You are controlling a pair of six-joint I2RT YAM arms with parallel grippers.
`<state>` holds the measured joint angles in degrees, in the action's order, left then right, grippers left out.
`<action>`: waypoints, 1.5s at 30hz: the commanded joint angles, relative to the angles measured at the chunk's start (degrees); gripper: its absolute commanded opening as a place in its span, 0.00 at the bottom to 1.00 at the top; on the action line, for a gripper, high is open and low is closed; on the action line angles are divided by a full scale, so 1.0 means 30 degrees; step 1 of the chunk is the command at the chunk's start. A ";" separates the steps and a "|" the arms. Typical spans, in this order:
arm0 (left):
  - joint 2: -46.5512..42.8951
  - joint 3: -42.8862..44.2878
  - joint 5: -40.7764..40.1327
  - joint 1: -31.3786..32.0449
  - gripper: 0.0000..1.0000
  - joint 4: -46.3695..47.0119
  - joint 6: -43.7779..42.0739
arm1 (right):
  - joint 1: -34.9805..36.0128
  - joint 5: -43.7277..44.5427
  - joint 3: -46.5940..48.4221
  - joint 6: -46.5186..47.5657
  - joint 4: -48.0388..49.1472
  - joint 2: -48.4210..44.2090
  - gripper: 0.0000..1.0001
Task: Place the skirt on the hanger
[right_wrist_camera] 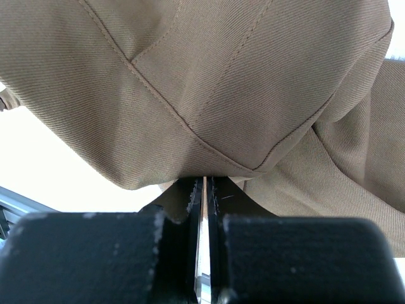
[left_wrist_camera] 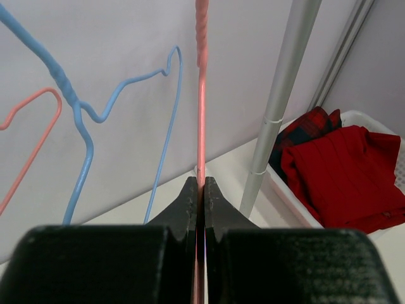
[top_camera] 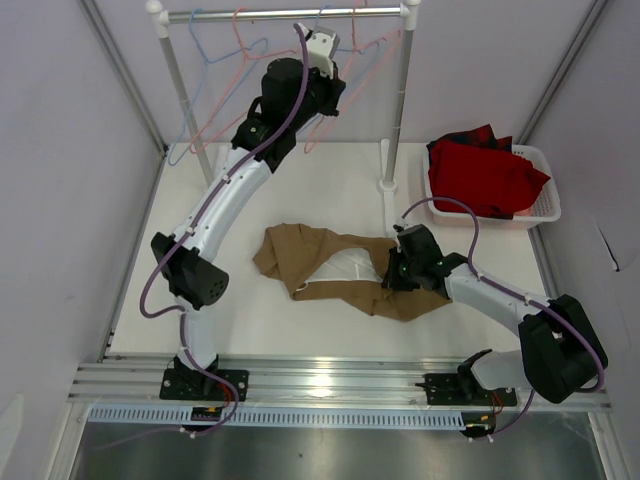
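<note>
High at the back, my left gripper (top_camera: 333,88) (left_wrist_camera: 201,189) is at the clothes rail, shut on the thin salmon-pink wire of the hanger (left_wrist_camera: 201,120) (top_camera: 316,138). The wire runs straight up between the jaws. The tan-brown skirt (top_camera: 320,262) lies crumpled on the white table, a pale lining showing at its middle. My right gripper (top_camera: 390,270) (right_wrist_camera: 204,185) is low at the skirt's right end, shut on a fold of the skirt (right_wrist_camera: 221,82), whose cloth fills the right wrist view.
Light blue hangers (left_wrist_camera: 81,130) and another pink one (left_wrist_camera: 35,136) hang on the rail (top_camera: 290,13) left of the held hanger. The rack's right pole (top_camera: 397,110) (left_wrist_camera: 281,107) stands close by. A white basket (top_camera: 545,190) holding red cloth (left_wrist_camera: 348,174) sits at the back right.
</note>
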<state>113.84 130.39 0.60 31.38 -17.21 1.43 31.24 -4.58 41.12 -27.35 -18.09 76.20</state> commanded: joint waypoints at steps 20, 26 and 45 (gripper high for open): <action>-0.3696 -0.2619 0.0327 0.0030 0.00 0.1371 -0.0419 | -0.0102 0.0032 0.0208 0.0388 -0.0035 -0.0440 0.00; -0.4811 -0.4230 0.0473 0.0147 0.00 0.1518 -0.1092 | -0.0132 0.0120 0.0354 0.0505 -0.0240 -0.0382 0.00; -1.1898 -1.3077 0.1909 0.0790 0.00 0.1225 0.0166 | -0.0424 0.0061 0.2024 0.1090 -0.2408 -0.0646 0.00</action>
<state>82.96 95.50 4.78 32.49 -16.23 0.14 30.41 -4.58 44.58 -25.34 -23.53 75.61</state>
